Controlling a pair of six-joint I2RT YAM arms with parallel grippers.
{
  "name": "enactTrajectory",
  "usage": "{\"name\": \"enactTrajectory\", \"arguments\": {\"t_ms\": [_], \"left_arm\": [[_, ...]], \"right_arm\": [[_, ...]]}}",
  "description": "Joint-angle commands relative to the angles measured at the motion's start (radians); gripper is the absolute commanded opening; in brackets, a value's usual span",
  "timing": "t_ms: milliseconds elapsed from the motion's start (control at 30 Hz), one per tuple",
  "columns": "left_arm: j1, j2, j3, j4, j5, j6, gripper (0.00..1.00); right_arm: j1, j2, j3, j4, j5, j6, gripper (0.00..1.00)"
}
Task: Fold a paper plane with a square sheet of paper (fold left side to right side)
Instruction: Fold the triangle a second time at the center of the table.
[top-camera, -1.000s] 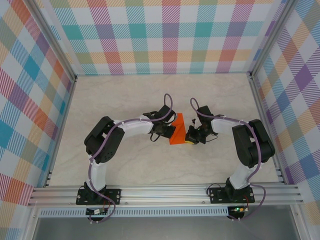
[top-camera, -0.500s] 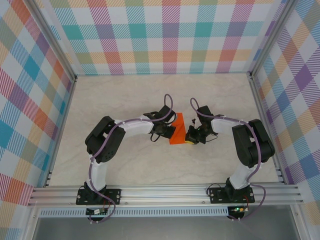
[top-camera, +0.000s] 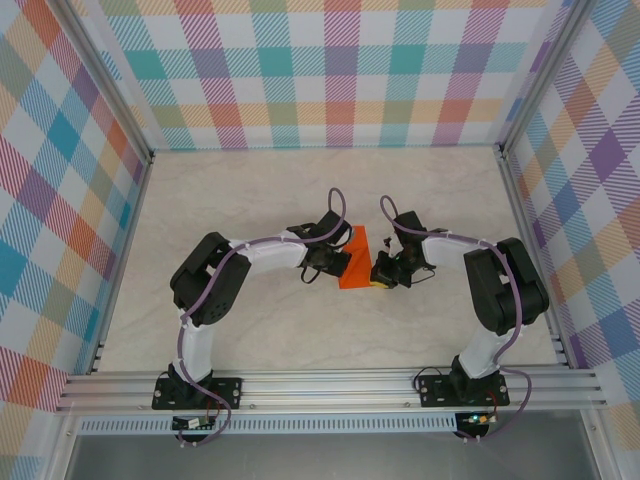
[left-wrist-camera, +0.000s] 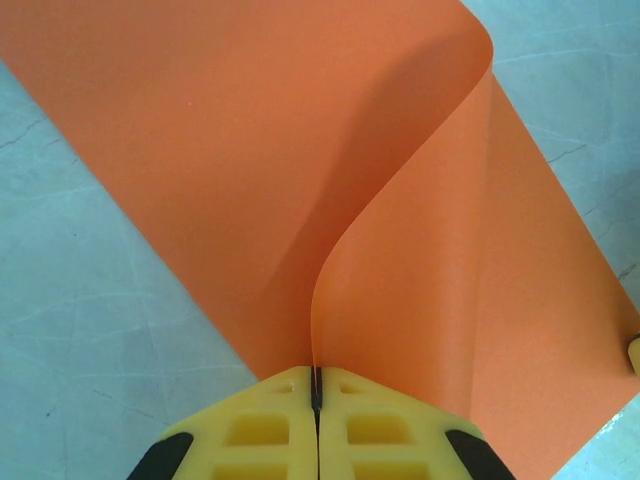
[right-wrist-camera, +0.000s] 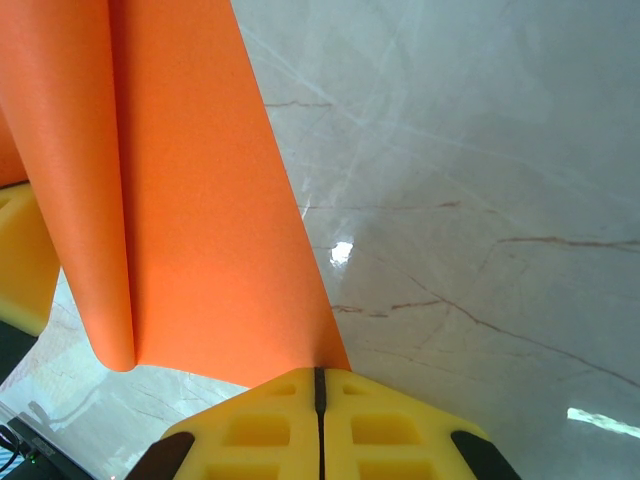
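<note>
**Nothing visibly moved in the last second: first fold held mid-way**

Against the earlier top views we find both arms and the paper in the same places; we log a hold.

Position: the square sheet of paper (top-camera: 356, 258) is at the centre of the tabletop (top-camera: 300, 190), held between the arms. The left tool (top-camera: 338, 264) is at its 9 o'clock, the right tool (top-camera: 384, 272) at about 4 o'clock.

Tools: the left wrist view shows the yellow pads pressed together with a paper edge running into the seam, so we read it as clamped on the sheet. The right wrist view shows pads together with a lower corner of the sheet meeting the seam. We judge that a clamp too, less surely.

Progress: one side rises from the left tool and bends over in a soft curve. We see no pressed crease, so the left-to-right fold looks begun but unfinished. Edges are not yet aligned, and every later fold of the plane remains.

Room: bare tabletop lies at 12 o'clock. At 6 o'clock the arm bases and rail are closer. The two tools are near each other, so further closing travel looks tight.
</note>
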Motion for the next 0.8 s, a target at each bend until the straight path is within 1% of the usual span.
{"name": "enactTrajectory", "arguments": {"t_ms": [0,133,233,767], "left_arm": [[0.01,-0.019,0.016,0.019,-0.006,-0.001,0.06],[0.01,-0.01,0.015,0.019,-0.006,-0.004,0.05],[0.01,-0.014,0.012,0.056,-0.001,-0.005,0.06],[0.01,-0.028,-0.015,0.058,-0.001,-0.004,0.06]], "right_arm": [[0.005,0.038,-0.001,-0.059,0.054,-0.023,0.07],[0.006,0.039,0.001,-0.06,0.054,-0.025,0.07],[0.006,0.038,0.001,-0.062,0.056,-0.026,0.07],[0.006,0.042,0.009,-0.069,0.059,-0.028,0.07]]}}
